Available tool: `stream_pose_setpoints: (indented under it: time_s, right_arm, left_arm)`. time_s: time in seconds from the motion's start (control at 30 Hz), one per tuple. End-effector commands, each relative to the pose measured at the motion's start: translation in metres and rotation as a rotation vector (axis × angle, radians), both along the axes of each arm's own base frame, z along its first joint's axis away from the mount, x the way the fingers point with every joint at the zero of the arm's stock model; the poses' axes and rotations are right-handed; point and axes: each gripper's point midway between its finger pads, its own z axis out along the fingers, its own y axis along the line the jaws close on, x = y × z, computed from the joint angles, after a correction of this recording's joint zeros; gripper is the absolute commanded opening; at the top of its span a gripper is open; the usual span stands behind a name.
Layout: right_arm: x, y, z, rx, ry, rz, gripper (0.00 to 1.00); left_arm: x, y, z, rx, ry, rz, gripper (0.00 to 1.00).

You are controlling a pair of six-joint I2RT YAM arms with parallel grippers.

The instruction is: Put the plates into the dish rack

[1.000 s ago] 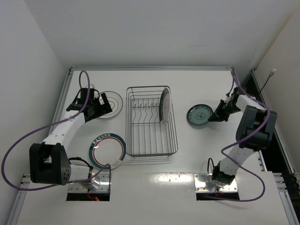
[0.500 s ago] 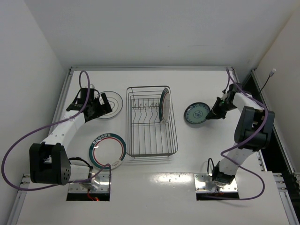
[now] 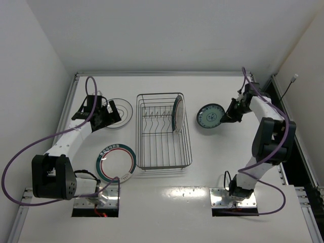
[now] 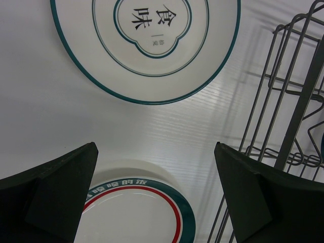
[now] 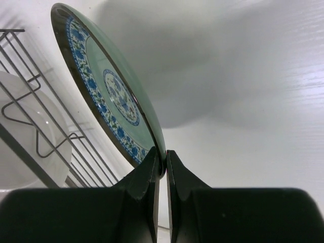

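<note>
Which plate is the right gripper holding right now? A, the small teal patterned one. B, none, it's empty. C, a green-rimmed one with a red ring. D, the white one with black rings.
A: in the right wrist view, the right gripper is pinched shut on the rim of the small teal plate, which is tilted up on edge.

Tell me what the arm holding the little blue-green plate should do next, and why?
Probably carry it left, over the grey wire dish rack. The right gripper is shut on the small teal patterned plate, tilted on edge, but beside the rack, not above its prongs.
</note>
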Motion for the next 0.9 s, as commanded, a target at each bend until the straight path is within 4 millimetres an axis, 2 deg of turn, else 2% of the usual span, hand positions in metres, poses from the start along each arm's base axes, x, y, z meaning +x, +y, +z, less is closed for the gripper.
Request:
stream_pose_setpoints:
  time_s: [0.0,0.13,0.33,0.4,0.43,0.47,0.5,0.53,0.57,0.63,0.67,0.73,0.77,0.83,0.87]
  right_arm:
    - [0.020,0.001,0.044,-0.031,-0.120,-0.004,0.00]
    - [0.025,0.002,0.064,-0.098,-0.150,-0.007,0.00]
    - [0.043,0.011,0.130,-0.213,-0.288,-0.018,0.00]
    - [0.047,0.024,0.141,-0.257,-0.314,-0.001,0.00]
    - [0.047,0.041,0.154,-0.267,-0.335,0.025,0.00]
    - [0.049,0.044,0.157,-0.307,-0.337,0.025,0.00]
    - [0.053,0.051,0.173,-0.322,-0.377,0.034,0.00]
    - [0.052,0.058,0.172,-0.341,-0.364,0.052,0.00]
    - [0.054,0.074,0.171,-0.372,-0.364,0.073,0.00]
    - [0.058,0.084,0.183,-0.426,-0.388,0.070,0.00]
    - [0.056,0.099,0.185,-0.436,-0.394,0.090,0.00]
    - [0.061,0.105,0.199,-0.484,-0.425,0.069,0.00]
    - [0.059,0.116,0.199,-0.496,-0.427,0.093,0.00]
    - [0.063,0.124,0.209,-0.515,-0.463,0.091,0.00]
    - [0.060,0.135,0.217,-0.519,-0.476,0.112,0.00]
  left_arm:
    - [0.011,0.001,0.017,-0.011,-0.050,0.010,1.00]
    - [0.011,0.001,0.017,-0.011,-0.050,0.010,1.00]
    - [0.011,0.001,0.017,-0.011,-0.050,0.010,1.00]
    - [0.011,0.001,0.017,-0.011,-0.050,0.010,1.00]
    - [0.011,0.001,0.017,-0.011,-0.050,0.010,1.00]
    - [0.011,0.001,0.017,-0.011,-0.050,0.010,1.00]
    - [0.011,0.001,0.017,-0.011,-0.050,0.010,1.00]
    - [0.011,0.001,0.017,-0.011,-0.050,0.010,1.00]
    - [0.011,0.001,0.017,-0.011,-0.050,0.010,1.00]
    - [0.011,0.001,0.017,-0.011,-0.050,0.010,1.00]
    - [0.011,0.001,0.017,-0.011,-0.050,0.010,1.00]
    - [0.011,0.001,0.017,-0.011,-0.050,0.010,1.00]
    - [0.011,0.001,0.017,-0.011,-0.050,0.010,1.00]
    - [0.011,0.001,0.017,-0.011,-0.050,0.010,1.00]
    - [0.011,0.001,0.017,-0.011,-0.050,0.010,1.00]
